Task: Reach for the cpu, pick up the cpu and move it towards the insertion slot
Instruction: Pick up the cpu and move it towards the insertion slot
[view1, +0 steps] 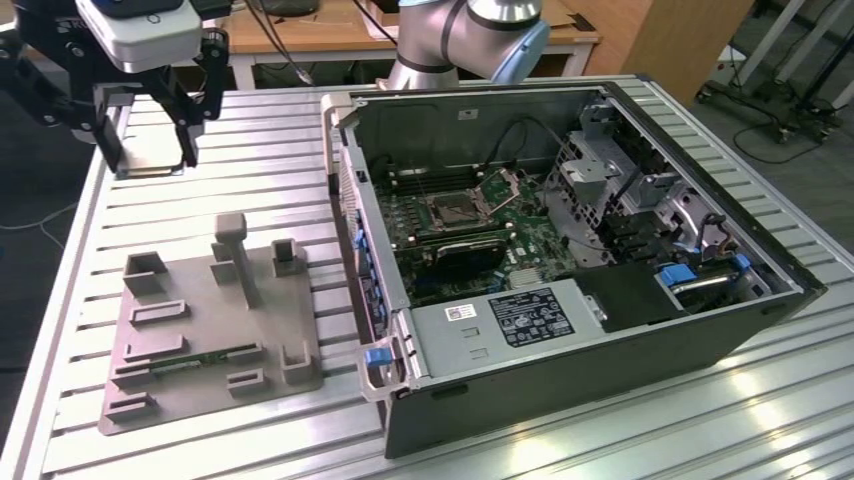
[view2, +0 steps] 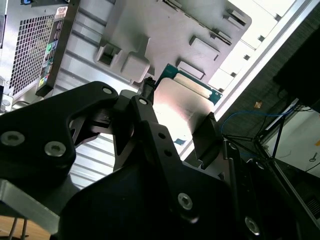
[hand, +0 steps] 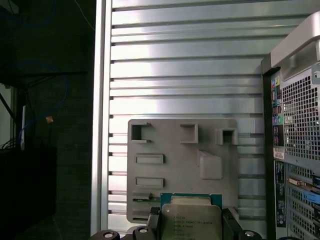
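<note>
Exterior view: slatted metal surface (view1: 200, 215) carrying a grey moulded fixture tray (view1: 200, 320) on the exterior view's left and an open computer case (view1: 574, 250) on the exterior view's right. The insertion slot (view1: 454, 208) lies inside the case on the green board, dark centre ringed by a silvery frame, with its hinged plate (view1: 514, 185) tilted up beside it. The gripper (view1: 151, 152) hangs above the far corner of the surface on the exterior view's left, outside the case, beyond the tray and well apart from the slot. The arm's base (view1: 467, 40) stands behind the case. Second wrist view: two black fingers (view2: 145, 107) clamp the cpu (view2: 182, 100) by opposite edges, so the gripper (view2: 177, 114) is closed on it. The chip's shiny metal top and pale green rim are visible, lifted clear of the tray (view2: 165, 35) below. The perforated case wall (view2: 35, 45) stands to one side. First wrist view: the cpu (hand: 190, 217) sits between the fingertips of the gripper (hand: 190, 224), metal top facing the camera. Beneath it are the tray (hand: 182, 155) with its recessed pockets and the ribbed surface (hand: 175, 75), with the case rear panel (hand: 295, 150) alongside.
</note>
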